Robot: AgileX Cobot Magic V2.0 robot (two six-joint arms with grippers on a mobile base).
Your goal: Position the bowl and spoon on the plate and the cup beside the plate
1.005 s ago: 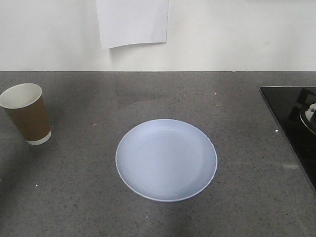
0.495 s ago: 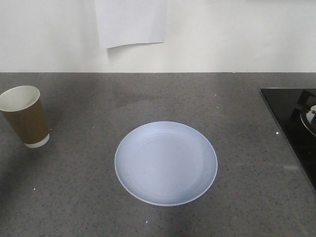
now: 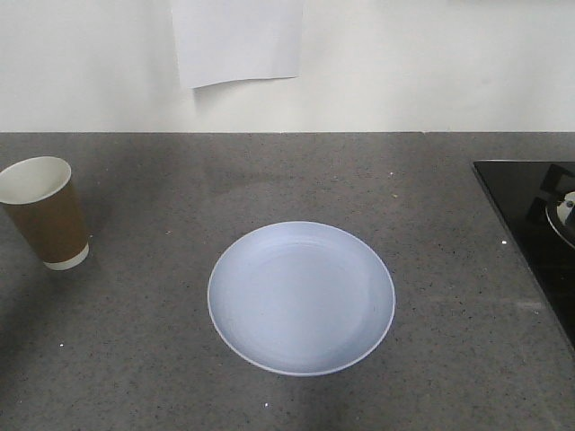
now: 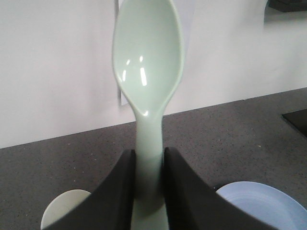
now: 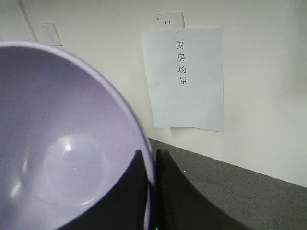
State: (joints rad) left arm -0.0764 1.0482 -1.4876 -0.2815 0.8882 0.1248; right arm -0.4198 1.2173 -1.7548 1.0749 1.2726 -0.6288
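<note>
The pale blue plate (image 3: 301, 297) lies bare on the grey counter's middle. At the far left stands the brown paper cup (image 3: 44, 213), upright. Neither arm shows in the front view. In the left wrist view my left gripper (image 4: 149, 160) is shut on the handle of the mint-green spoon (image 4: 147, 62), whose head points up; the cup's rim (image 4: 61, 208) and the plate's edge (image 4: 266, 203) peek below. In the right wrist view my right gripper (image 5: 151, 160) is shut on the rim of the lavender bowl (image 5: 62, 143), held off the counter.
A black cooktop (image 3: 535, 224) fills the counter's right edge. A white paper sheet (image 3: 238, 40) hangs on the wall behind; the right wrist view shows the paper sheet (image 5: 184, 76) with printed characters. The grey counter (image 3: 431, 206) runs wall to front.
The front view has drifted slightly: cup and plate sit a little lower and further left in the picture than a second ago. Nothing on the counter has been moved.
</note>
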